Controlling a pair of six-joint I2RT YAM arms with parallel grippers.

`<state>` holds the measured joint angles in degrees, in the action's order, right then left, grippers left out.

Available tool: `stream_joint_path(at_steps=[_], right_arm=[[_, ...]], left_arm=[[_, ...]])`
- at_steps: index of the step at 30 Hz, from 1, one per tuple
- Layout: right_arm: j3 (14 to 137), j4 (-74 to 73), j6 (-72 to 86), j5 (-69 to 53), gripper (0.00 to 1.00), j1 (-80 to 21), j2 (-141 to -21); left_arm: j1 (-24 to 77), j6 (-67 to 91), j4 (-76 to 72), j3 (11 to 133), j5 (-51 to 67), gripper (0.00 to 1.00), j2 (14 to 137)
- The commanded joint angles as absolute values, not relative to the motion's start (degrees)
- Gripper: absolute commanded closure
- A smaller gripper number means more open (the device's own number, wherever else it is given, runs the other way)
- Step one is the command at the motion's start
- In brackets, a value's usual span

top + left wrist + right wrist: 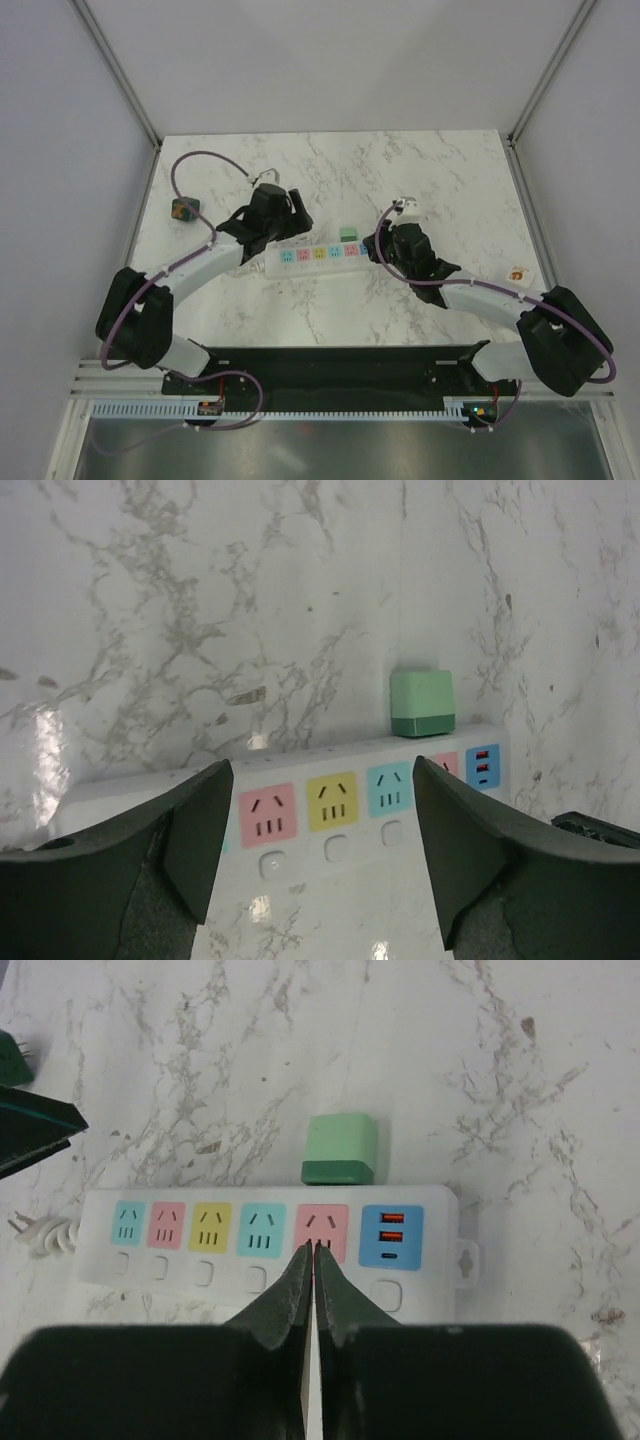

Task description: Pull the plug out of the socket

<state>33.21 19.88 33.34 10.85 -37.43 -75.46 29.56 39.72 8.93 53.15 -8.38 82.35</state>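
Already the plug (183,209) lies near the tabletop's (420,160) left edge, well apart from the power strip (320,255), whose outlets (212,1228) all stand empty. The left hand (322,780) hangs open over the strip. The right hand (313,1250), fully closed on nothing, points at a pink outlet (335,1225). Neither hand holds the strip, so the strip is not dragged.

Nothing you can actually read here, sorry. The socket (215,1265) only gives you plain pastel outlet faces (210,1225) with bare slot holes, plus orange USB ports (392,1227) at its right end, and no lettering resolves on any of it. The orange-yellow mark on the plug (182,209), far left in the top view, is too small to make out.
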Motion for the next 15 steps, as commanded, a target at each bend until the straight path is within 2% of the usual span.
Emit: stream_joint_path(at_steps=[1, 3, 5, 10, 15], right_arm=[[32.43, 18.01, 36.29, 14.94, 0.94, -37.18, -76.20], [31.73, 18.98, 36.39, 14.77, 1.00, -36.83, -77.16], [31.55, 19.07, 36.47, 15.03, 1.00, -35.86, -77.87], [30.15, 21.88, 37.18, 11.96, 1.00, -33.23, -79.71], [30.23, 22.94, 36.74, 10.90, 1.00, -32.70, -81.29]], left_arm=[[33.39, 32.08, 9.13, 62.55, -12.39, 0.22, 89.70], [35.23, 30.42, 9.49, 65.81, -12.22, 0.27, 93.50], [36.56, 29.45, 12.21, 71.44, -13.00, 0.32, 99.03], [40.69, 26.46, 18.10, 83.21, -16.08, 0.35, 108.88], [42.80, 26.89, 20.74, 87.45, -16.61, 0.44, 114.17]])
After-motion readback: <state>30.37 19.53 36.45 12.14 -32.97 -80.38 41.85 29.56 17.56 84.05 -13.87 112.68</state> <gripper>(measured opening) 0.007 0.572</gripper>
